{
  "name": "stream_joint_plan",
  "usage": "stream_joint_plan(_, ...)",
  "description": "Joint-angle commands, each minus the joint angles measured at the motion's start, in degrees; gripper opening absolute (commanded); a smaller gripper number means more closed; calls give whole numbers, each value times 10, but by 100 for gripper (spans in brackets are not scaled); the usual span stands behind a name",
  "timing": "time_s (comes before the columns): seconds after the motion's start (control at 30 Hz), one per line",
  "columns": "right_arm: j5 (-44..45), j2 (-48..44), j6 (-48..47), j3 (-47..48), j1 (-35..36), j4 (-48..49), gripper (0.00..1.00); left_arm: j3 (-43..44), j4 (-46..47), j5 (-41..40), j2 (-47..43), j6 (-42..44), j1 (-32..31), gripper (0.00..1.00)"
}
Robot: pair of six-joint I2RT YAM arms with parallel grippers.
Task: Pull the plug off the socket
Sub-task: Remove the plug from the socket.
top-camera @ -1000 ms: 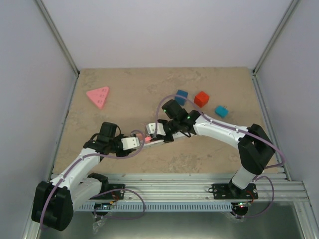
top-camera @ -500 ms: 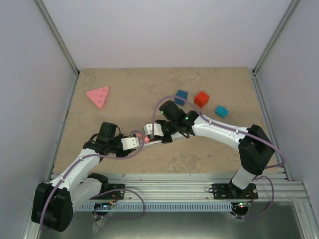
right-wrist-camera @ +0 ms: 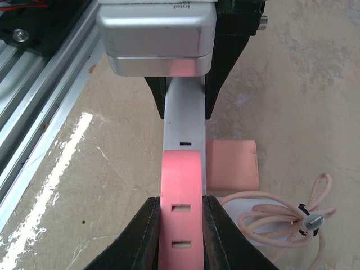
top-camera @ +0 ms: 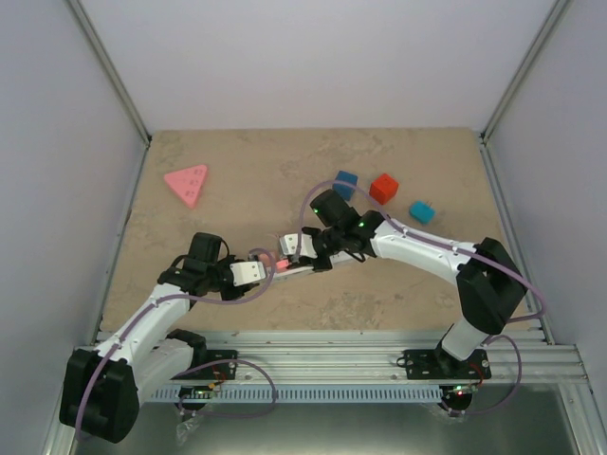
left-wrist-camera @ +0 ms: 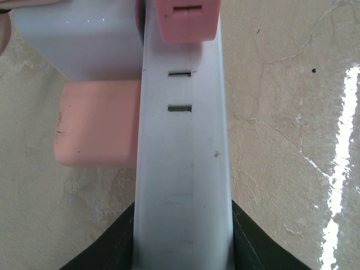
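Observation:
The socket (left-wrist-camera: 183,157) is a long white strip held up off the table, with two bare slots showing. My left gripper (left-wrist-camera: 183,239) is shut on one end of it, a black finger on each side. A pink plug (right-wrist-camera: 181,185) with two slots of its own sits over the strip (right-wrist-camera: 184,121). My right gripper (right-wrist-camera: 181,233) is shut on the plug's sides. The plug shows at the top of the left wrist view (left-wrist-camera: 185,19). Whether it is still seated in the socket cannot be told. In the top view the two grippers (top-camera: 254,270) (top-camera: 287,252) face each other mid-table.
A pink rectangular block (right-wrist-camera: 232,163) lies beside the strip, next to a white piece with a coiled pink cord (right-wrist-camera: 281,222). A pink triangular block (top-camera: 188,183) lies far left. Blue (top-camera: 345,183), red (top-camera: 384,188) and teal (top-camera: 422,211) cubes lie behind the right arm.
The right wrist shifted slightly left, then back, with the plug held. The left arm has stayed still on the strip.

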Motion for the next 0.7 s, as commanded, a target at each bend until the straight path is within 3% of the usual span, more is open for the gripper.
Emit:
stream_joint_plan(0.0,-40,-23,-17,-14,-17,-18,1,1,37,6,-13,-3,6,0)
stream_joint_plan(0.67,42,-15,21,13,25,2,1,2,38,6,-12,-3,6,0)
